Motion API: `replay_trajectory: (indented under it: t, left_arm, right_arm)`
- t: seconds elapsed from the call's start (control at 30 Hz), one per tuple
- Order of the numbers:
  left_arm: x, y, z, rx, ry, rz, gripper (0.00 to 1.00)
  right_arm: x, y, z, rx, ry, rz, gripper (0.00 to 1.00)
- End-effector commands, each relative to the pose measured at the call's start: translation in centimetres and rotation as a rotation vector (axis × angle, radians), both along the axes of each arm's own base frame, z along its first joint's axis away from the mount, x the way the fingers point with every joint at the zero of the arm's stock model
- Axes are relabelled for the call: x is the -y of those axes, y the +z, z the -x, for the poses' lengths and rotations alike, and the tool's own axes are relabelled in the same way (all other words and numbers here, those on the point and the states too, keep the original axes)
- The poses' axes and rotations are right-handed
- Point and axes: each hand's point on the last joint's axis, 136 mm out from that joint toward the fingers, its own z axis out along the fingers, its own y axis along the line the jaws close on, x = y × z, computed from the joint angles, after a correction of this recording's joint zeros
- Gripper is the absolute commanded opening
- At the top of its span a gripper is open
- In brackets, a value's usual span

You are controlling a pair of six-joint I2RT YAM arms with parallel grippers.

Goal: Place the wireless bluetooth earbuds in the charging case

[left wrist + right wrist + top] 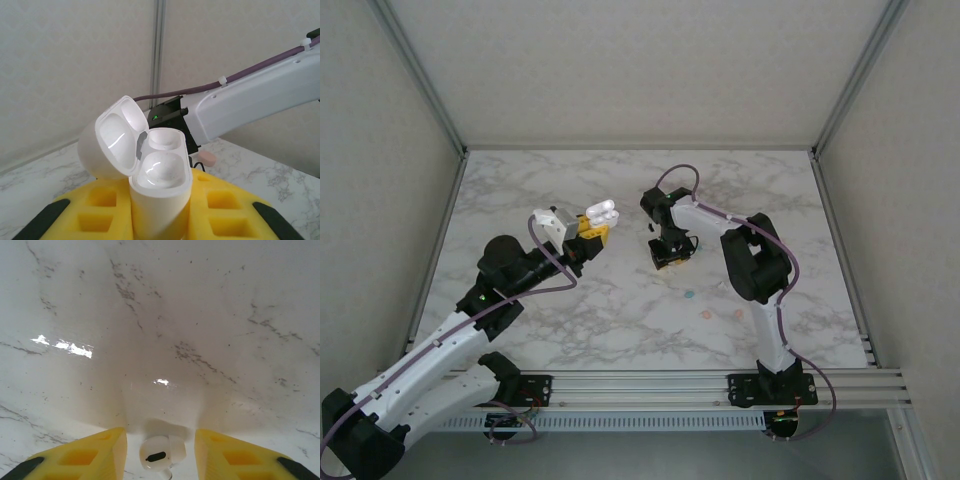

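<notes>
Marble desk [620,330], white walls all round, and your left hand [588,235] is up off the surface, clamped tight on the white charging case [160,195]. From that wrist camera the case stands upright between the yellow fingers [220,210]. Its lid [117,135] is flipped open and leans off to the left, and the two wells face up at the lens.

Over to your right hand [670,255]: it's down at the desk, just across from the left hand, pointing at the marble. Its own camera shows a white earbud [161,454] lying right between the two fingers, with a sliver of gap on each side. The jaws are narrow around it but not gripping.

Back toward that arm's base, a small flat teal piece [688,296] and two pink ones [705,314] lie loose on the desk. They sit near one another, behind the right hand and well apart from the case.
</notes>
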Motion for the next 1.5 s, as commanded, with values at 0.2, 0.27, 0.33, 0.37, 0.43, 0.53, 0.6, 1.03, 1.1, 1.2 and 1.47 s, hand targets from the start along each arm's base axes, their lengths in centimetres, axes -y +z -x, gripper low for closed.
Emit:
replay_trajectory:
  t: [0.2, 0.27, 0.33, 0.37, 0.43, 0.53, 0.6, 1.03, 1.1, 1.2, 1.47]
  left_arm:
    - [0.0, 0.3, 0.2, 0.009, 0.005, 0.0, 0.13]
    - [0.0, 0.2, 0.1, 0.008, 0.003, -0.003, 0.13]
    - [0.1, 0.2, 0.0, 0.005, 0.002, -0.005, 0.13]
    - [0.1, 0.2, 0.0, 0.006, 0.003, -0.005, 0.13]
    - [0.1, 0.1, 0.0, 0.005, 0.002, -0.005, 0.13]
    - [0.1, 0.1, 0.0, 0.001, 0.004, -0.007, 0.13]
    - [0.1, 0.0, -0.1, -0.001, 0.006, -0.006, 0.13]
    - [0.4, -0.1, -0.4, -0.009, 0.003, -0.012, 0.14]
    - [0.4, -0.2, -0.5, -0.011, 0.006, -0.014, 0.14]
    - [0.5, -0.4, -0.5, -0.015, 0.006, -0.017, 0.14]
    - [0.4, -0.6, -0.9, -0.023, 0.023, -0.019, 0.14]
  right_arm:
    - [1.0, -1.4, 1.0, -0.034, -0.002, 0.06, 0.39]
    - [1.1, -1.5, 1.1, -0.035, -0.006, 0.062, 0.39]
    - [1.2, -1.7, 1.1, -0.034, -0.005, 0.064, 0.37]
    - [1.2, -1.8, 1.1, -0.034, -0.007, 0.066, 0.37]
    - [1.2, -1.8, 1.2, -0.039, -0.009, 0.066, 0.37]
    - [1.0, -1.7, 1.5, -0.048, -0.014, 0.049, 0.38]
    - [1.1, -1.4, 1.7, -0.05, -0.015, 0.045, 0.38]
    - [1.4, -1.8, 1.6, -0.041, -0.018, 0.061, 0.31]
    - [1.4, -1.8, 1.6, -0.039, -0.019, 0.066, 0.31]
    - [1.6, -1.6, 1.6, -0.033, -0.026, 0.069, 0.3]
    - [0.8, 0.7, 1.0, 0.036, -0.068, -0.003, 0.28]
